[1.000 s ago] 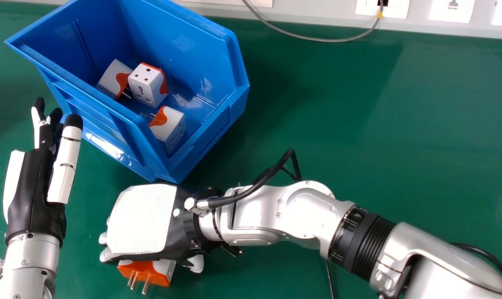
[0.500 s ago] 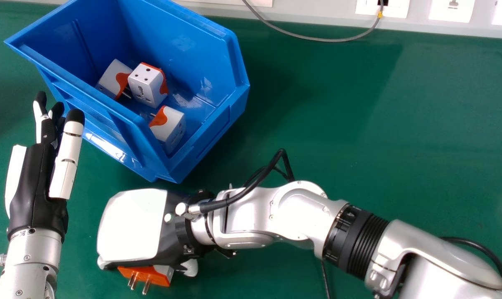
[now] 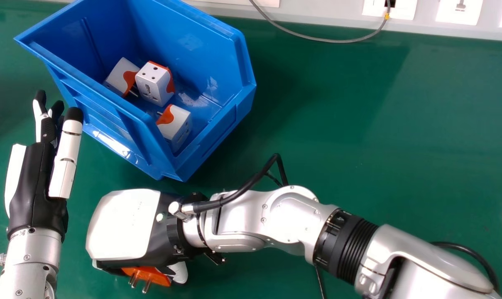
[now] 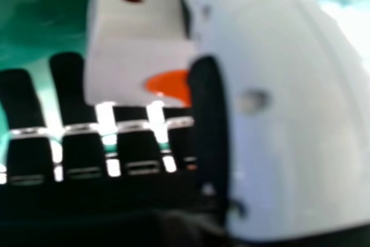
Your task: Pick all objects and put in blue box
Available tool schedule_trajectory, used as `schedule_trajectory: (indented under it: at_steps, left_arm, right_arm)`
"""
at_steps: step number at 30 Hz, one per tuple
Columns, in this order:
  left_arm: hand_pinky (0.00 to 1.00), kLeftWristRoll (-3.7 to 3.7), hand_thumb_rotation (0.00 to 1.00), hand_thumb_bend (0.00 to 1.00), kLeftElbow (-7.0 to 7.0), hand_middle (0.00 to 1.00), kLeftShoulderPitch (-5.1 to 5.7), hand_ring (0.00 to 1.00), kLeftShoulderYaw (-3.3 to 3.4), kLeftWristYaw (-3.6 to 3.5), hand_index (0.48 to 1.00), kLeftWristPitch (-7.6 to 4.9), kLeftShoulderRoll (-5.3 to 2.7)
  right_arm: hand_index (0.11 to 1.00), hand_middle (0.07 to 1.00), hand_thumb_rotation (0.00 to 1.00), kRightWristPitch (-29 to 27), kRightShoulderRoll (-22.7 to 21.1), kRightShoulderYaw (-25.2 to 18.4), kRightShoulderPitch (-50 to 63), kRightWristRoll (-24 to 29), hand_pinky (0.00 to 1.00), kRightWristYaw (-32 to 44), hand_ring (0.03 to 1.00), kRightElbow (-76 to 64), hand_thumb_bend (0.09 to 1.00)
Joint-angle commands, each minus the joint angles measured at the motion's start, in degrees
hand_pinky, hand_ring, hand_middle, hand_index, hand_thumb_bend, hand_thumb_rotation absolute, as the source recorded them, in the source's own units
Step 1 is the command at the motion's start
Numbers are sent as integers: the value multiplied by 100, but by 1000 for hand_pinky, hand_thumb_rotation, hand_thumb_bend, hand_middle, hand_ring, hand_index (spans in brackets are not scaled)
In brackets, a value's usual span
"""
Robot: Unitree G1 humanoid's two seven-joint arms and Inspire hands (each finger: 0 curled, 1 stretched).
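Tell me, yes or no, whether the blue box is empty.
No, three white-and-orange plug adapters lie inside the blue box.

The table (image 3: 358,124) is brightly lit, softly shadowed (glare, seemingly, up close).

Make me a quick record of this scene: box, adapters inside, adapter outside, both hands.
Box: blue box, on the green table
Inside: left adapter, middle adapter, near adapter
Outside: fourth adapter, partly hidden beneath the right hand, pins showing
Right hand: above fourth adapter; grip unclear
Left hand: left of box, fingers straight, empty
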Motion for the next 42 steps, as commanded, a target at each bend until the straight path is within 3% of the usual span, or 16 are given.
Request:
schedule_trajectory:
  at_steps: [1, 2, 5, 9, 14, 21, 29, 37, 40, 42]
  left_arm:
    - [1000, 10, 965, 470, -173, 1000, 16, 1000, -3, 15, 1000, -62, 4]
    - [1000, 9, 965, 470, -174, 1000, 15, 1000, -3, 13, 1000, -63, 6]
    - [1000, -9, 966, 467, -184, 1000, 36, 1000, 1, -9, 1000, -68, 10]
    - [1000, 1, 966, 467, -204, 1000, 46, 1000, -4, -7, 1000, -42, 15]
    - [1000, -31, 965, 472, -250, 1000, 66, 1000, -1, -32, 1000, 12, 15]
    - [1000, -15, 963, 470, -284, 1000, 113, 1000, 13, -57, 1000, 34, 40]
    - [1000, -7, 971, 458, -217, 1000, 89, 1000, 52, -44, 1000, 48, 78]
    - [1000, -49, 967, 474, -168, 1000, 55, 1000, 111, 3, 1000, 98, 42]
    - [1000, -55, 965, 477, -195, 1000, 82, 1000, 135, 1, 1000, 117, 45]
    - [1000, -19, 961, 480, -174, 1000, 96, 1000, 137, 4, 1000, 89, 59]
  right_arm:
    - [505, 376, 54, 77, -126, -11, 84, -44, 174, 15, 226, -38, 538]
    - [505, 376, 54, 82, -141, -34, 106, -6, 174, -2, 226, -50, 538]
    - [488, 245, 84, 43, -145, -141, 175, 195, 92, 31, 139, -45, 527]
    - [479, 172, 103, -4, -142, -203, 207, 339, 46, 63, 89, -8, 520]
    - [476, 156, 110, -77, -197, -328, 268, 494, 35, 73, 76, -82, 518]
    - [475, 158, 115, -98, -382, -470, 358, 664, 36, 543, 70, -652, 516]
    - [475, 152, 116, -212, -866, -935, 816, 1139, 27, 946, 65, -1745, 515]
    - [477, 136, 115, -368, -1566, -1708, 1562, 1542, 22, 782, 56, -3054, 510]
    - [477, 146, 116, -144, -1783, -2075, 2045, 1787, 33, 1011, 60, -3764, 508]
    - [476, 139, 117, 91, -1943, -2329, 2323, 2132, 24, 1367, 59, -4226, 507]
